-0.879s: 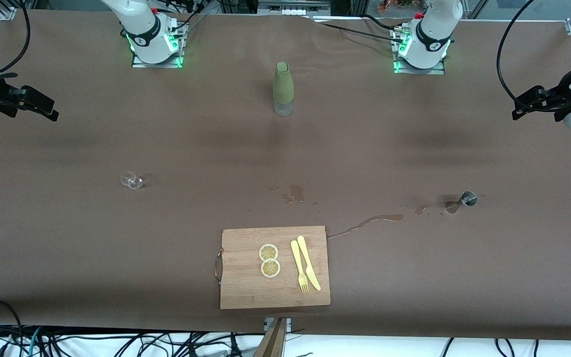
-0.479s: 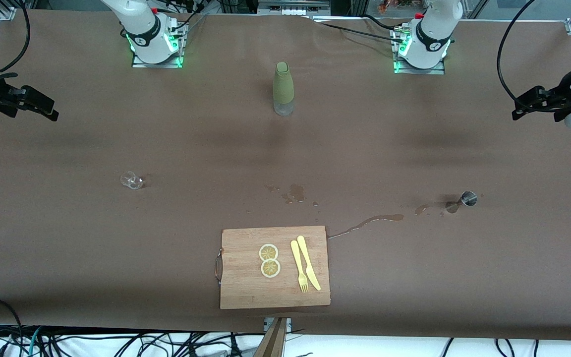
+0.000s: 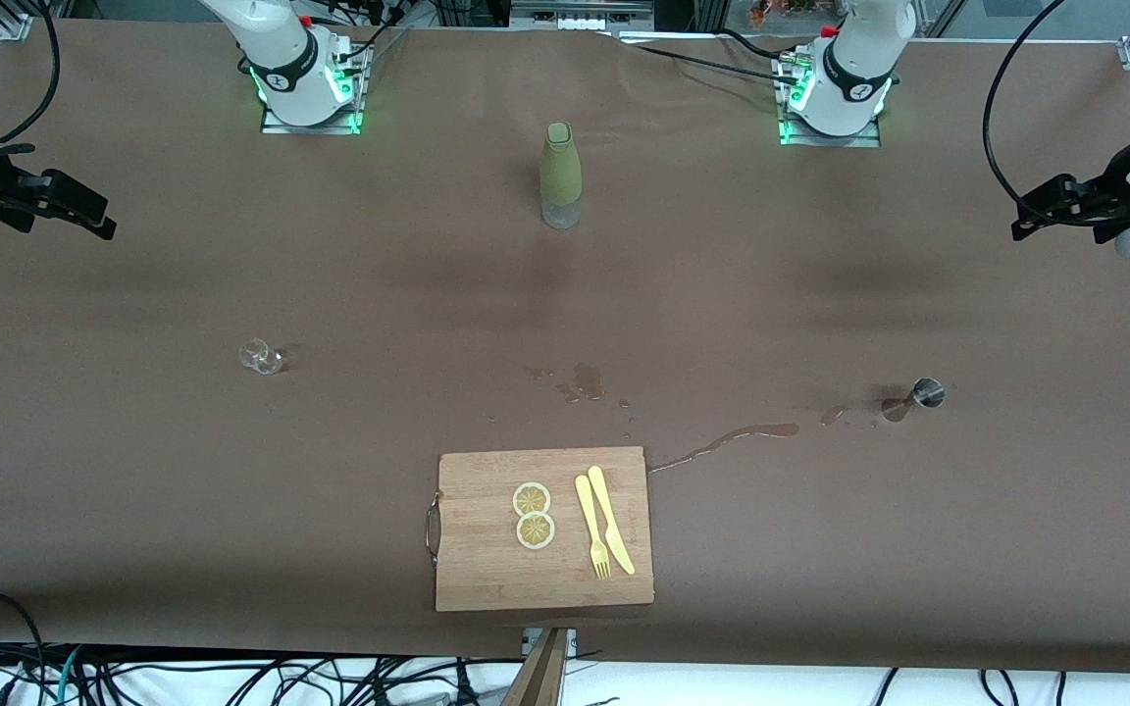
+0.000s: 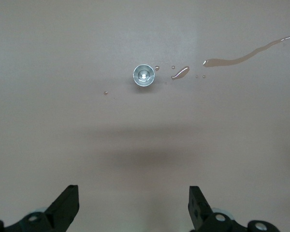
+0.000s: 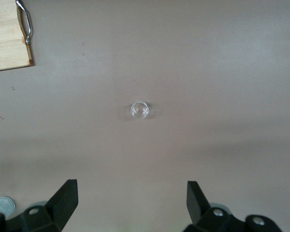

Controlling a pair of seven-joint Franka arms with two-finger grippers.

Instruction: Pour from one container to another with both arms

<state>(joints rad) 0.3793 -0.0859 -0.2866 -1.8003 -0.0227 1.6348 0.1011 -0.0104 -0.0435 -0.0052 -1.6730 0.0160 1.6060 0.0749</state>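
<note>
A small clear glass (image 3: 261,357) (image 5: 140,109) stands on the brown table toward the right arm's end. A metal jigger (image 3: 928,393) (image 4: 143,75) stands toward the left arm's end, with wet puddles (image 3: 746,433) (image 4: 241,57) beside it. A green bottle (image 3: 561,176) stands upright between the two arm bases. My right gripper (image 3: 94,218) (image 5: 131,200) hangs open and empty, high over the table's right-arm end. High over the table's left-arm end, my left gripper (image 3: 1028,214) (image 4: 134,203) is open and empty too.
A wooden cutting board (image 3: 487,579) (image 5: 7,43) lies near the front edge, carrying two lemon slices (image 3: 533,515) and a yellow plastic fork and knife (image 3: 604,531). More spilled drops (image 3: 580,382) lie just above it. Cables hang off the table's edges.
The left gripper has hardly moved. The right arm and all table objects are unmoved.
</note>
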